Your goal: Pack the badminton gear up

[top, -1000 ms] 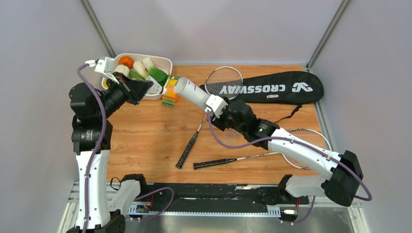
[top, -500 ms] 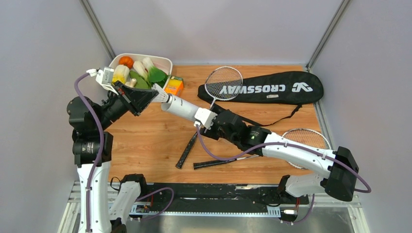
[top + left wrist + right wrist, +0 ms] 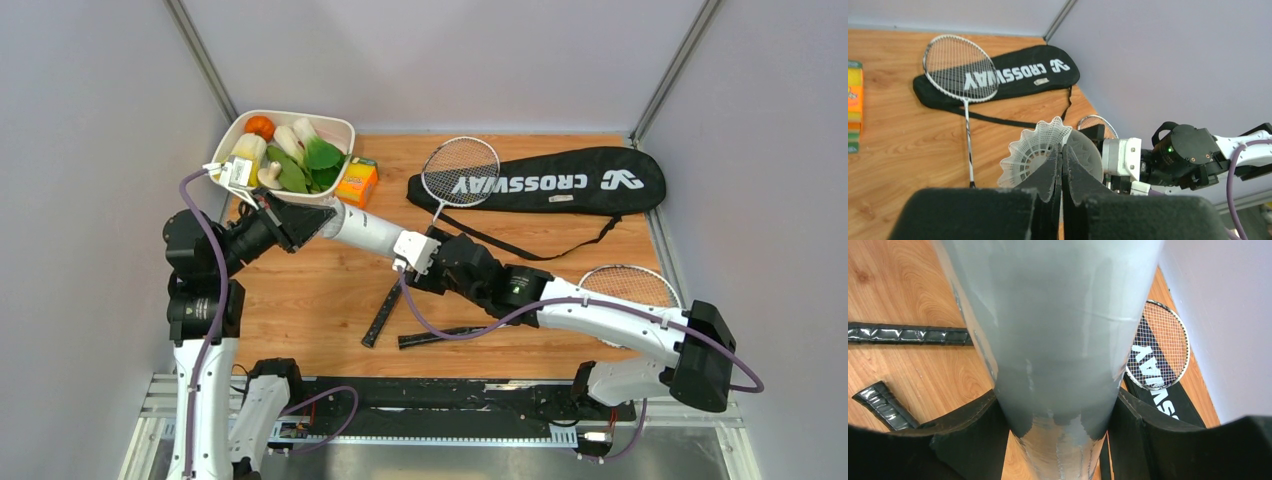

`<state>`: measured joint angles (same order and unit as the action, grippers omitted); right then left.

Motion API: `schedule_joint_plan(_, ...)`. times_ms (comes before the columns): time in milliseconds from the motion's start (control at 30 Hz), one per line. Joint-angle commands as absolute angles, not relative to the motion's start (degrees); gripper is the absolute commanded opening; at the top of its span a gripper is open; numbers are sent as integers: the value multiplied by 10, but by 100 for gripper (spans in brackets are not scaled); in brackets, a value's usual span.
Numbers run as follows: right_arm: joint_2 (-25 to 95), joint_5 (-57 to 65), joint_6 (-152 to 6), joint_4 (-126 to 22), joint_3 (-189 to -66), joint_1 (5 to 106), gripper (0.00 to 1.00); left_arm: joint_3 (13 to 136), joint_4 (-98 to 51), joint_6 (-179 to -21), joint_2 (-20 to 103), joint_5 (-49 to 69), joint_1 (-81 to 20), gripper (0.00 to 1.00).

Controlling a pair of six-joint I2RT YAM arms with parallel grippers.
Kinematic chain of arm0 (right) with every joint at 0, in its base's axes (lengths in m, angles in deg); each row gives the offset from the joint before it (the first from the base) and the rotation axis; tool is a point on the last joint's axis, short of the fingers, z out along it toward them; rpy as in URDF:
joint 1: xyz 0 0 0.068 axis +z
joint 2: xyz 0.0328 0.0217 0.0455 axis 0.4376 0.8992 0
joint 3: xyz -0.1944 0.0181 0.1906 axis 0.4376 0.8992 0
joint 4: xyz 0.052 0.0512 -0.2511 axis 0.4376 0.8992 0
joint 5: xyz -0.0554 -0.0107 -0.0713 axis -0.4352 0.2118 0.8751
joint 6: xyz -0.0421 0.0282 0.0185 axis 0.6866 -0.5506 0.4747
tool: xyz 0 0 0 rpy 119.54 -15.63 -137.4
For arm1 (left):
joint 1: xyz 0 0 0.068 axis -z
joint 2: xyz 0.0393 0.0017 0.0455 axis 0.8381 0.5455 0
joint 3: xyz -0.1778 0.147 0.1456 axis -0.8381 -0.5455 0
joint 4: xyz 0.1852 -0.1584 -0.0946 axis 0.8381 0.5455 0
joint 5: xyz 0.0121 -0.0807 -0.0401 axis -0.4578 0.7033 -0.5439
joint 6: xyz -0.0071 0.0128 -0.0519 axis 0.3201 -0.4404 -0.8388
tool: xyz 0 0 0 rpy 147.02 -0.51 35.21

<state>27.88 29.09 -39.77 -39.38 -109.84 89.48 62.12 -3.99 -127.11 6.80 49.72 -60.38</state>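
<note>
Quick update: a second ago my two arms were already close together, the left one up by the white dish [image 3: 340, 122] and the right one waving the tube [image 3: 368, 232] over near the orange box [image 3: 357, 180]. Since then both have swung in and toward the near side, and now they've met over the table. My left pincer [image 3: 1062, 152] is clenched tight on the feather skirt of a shuttlecock [image 3: 1034, 150], and that shuttlecock now sits right against the open mouth of the tube. My right pincer [image 3: 1058, 422] is wrapped around the tube lower down, holding it off the wood and aimed at the left one. From the left wrist view the skirt overlaps the tube's rim, but I honestly can't tell if the nose has gone in yet. So I reckon I'm at the line-up-and-push bit, and a small misalignment would crumple the feathers on the rim. Still to go: both rackets, one with its head on the CROSSWAY bag [image 3: 560, 180], one by my right arm. Can't spot the other shuttlecock anywhere.
</note>
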Motion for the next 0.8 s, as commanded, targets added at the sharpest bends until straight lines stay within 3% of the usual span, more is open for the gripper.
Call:
schedule_joint_plan(0,286,307,-392,-446,-1136,903,54,587,-89,-1323,59,512,-602,0)
schedule_joint_plan(767,309,293,-394,-508,-1131,917,54,517,-135,-1375,56,529,-582,0)
